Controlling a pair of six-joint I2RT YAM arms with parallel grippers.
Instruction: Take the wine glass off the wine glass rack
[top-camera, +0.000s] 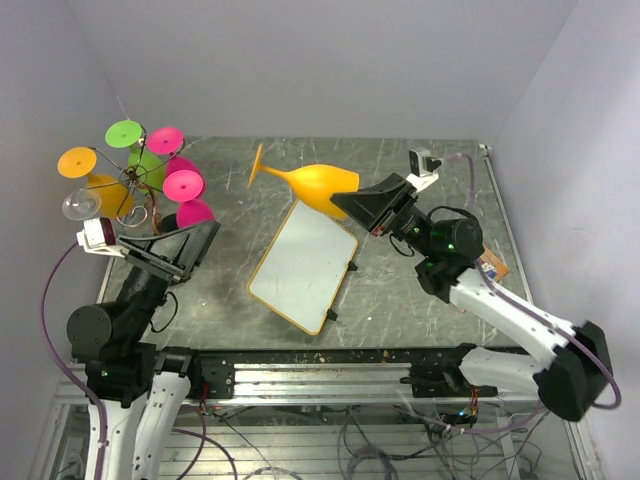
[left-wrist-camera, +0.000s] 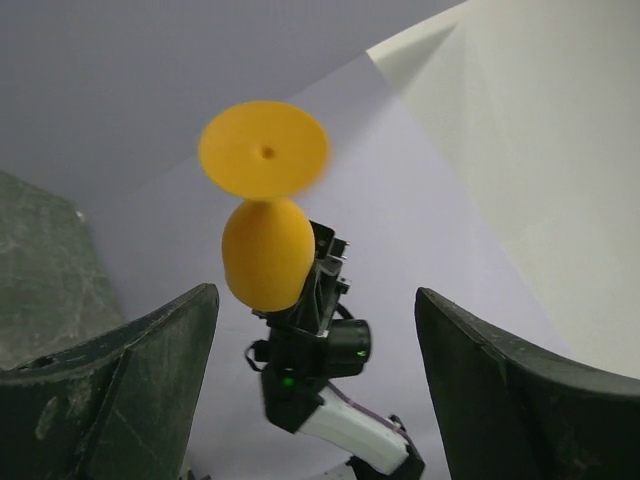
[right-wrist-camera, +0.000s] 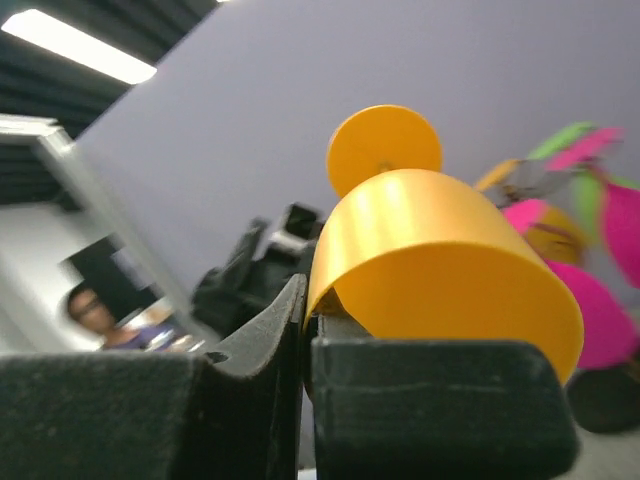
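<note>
My right gripper (top-camera: 352, 202) is shut on the rim of an orange wine glass (top-camera: 312, 182) and holds it on its side above the table, its foot pointing left. The right wrist view shows the glass wall (right-wrist-camera: 440, 260) pinched between the fingers (right-wrist-camera: 270, 340). The wine glass rack (top-camera: 140, 190) stands at the far left, with orange, green, pink and clear glasses hanging on its wire arms. My left gripper (top-camera: 190, 245) is open and empty just in front of the rack. The left wrist view sees the held orange glass (left-wrist-camera: 265, 250) across the table.
A whiteboard with a yellow frame (top-camera: 305, 265) lies flat in the middle of the table, below the held glass. A small brown object (top-camera: 493, 265) lies at the right edge. Walls close the table at the back and on both sides.
</note>
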